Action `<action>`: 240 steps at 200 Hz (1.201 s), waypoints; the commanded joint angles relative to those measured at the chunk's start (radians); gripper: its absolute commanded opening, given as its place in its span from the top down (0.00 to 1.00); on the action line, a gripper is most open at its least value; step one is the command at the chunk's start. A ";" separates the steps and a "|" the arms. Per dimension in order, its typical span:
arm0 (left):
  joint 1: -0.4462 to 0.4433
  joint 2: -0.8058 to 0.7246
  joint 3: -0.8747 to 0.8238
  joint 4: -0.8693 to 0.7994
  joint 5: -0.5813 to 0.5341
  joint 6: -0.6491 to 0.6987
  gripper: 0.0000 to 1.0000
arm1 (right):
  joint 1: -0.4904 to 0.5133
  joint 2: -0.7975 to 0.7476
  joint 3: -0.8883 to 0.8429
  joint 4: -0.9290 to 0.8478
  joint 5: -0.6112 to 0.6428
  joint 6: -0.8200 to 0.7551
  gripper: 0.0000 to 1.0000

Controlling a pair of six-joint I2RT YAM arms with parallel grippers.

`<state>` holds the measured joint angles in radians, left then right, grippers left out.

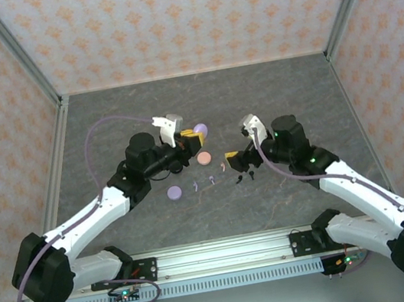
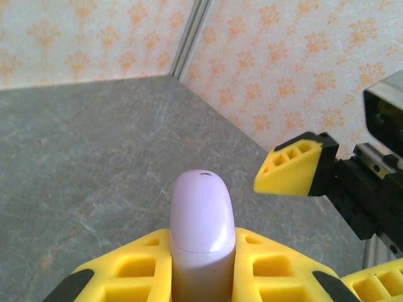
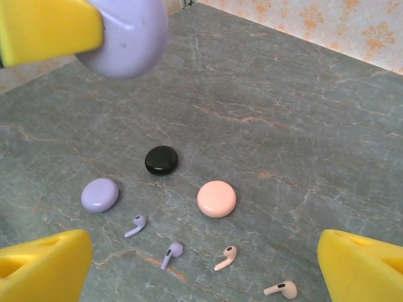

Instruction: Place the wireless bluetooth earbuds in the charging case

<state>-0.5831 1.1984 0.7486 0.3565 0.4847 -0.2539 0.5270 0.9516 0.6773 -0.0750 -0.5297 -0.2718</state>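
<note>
top cam fixed, high and behind both arm bases [image 1: 133, 271], looks down and forward, far enough to take the whole surface [image 1: 270, 93]. left wrist cam sits just behind the left jaws, faces near-level toward the far wall [image 2: 94, 38], very close on the lavender case [image 2: 201, 220] clamped there; right jaws cut in from its right edge. right wrist cam looks slantwise down past the wide-apart right jaws, close on mid-surface. all three share that clamped case; top and right wrist share pink case [image 3: 216, 199], black case [image 3: 161, 160], earbuds [image 3: 171, 255]
</note>
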 commanded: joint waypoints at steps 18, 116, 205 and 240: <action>-0.006 -0.066 0.013 0.009 0.066 0.224 1.00 | -0.016 -0.073 -0.031 0.144 -0.066 0.059 0.07; -0.007 -0.209 0.026 -0.249 0.141 0.597 1.00 | -0.026 0.052 0.266 -0.326 -0.285 -0.406 0.09; -0.007 -0.206 0.069 -0.344 0.197 0.669 1.00 | -0.023 0.179 0.419 -0.312 -0.464 -0.470 0.22; -0.007 -0.208 0.070 -0.350 0.207 0.676 1.00 | -0.021 0.215 0.439 -0.299 -0.511 -0.471 0.31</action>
<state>-0.5831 1.0077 0.7849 0.0212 0.6590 0.3954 0.5030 1.1408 1.0691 -0.4137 -0.9489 -0.7197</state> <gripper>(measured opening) 0.188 0.716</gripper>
